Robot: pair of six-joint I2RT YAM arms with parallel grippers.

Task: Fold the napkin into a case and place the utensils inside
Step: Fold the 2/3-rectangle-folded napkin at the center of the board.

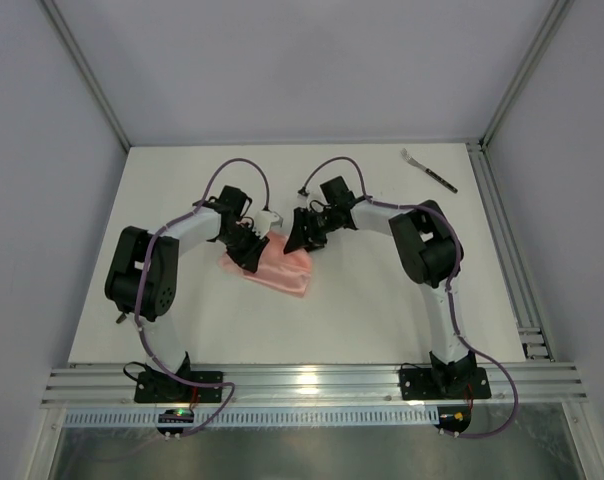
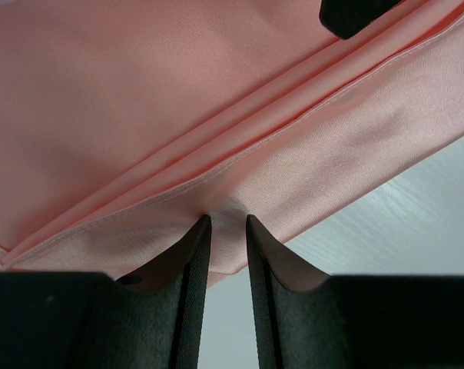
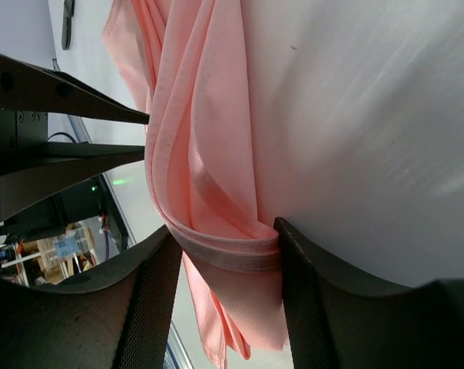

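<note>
The salmon-pink napkin (image 1: 277,270) lies folded into a narrow oblong in the middle of the white table (image 1: 382,320). My left gripper (image 1: 250,250) is at its left end. In the left wrist view it (image 2: 226,217) is part open at the napkin's (image 2: 140,100) hemmed edge, which puckers between the tips. My right gripper (image 1: 304,238) is at the napkin's far right end. It (image 3: 226,231) is half open around a rolled fold of the napkin (image 3: 201,154) that touches both pads. The fork (image 1: 429,170) lies alone at the table's far right corner.
Aluminium rails run along the table's right side (image 1: 497,230) and near edge (image 1: 312,382). Grey walls enclose the back and sides. Both arm bases (image 1: 167,385) sit at the near edge, elbows (image 1: 427,245) bent outward.
</note>
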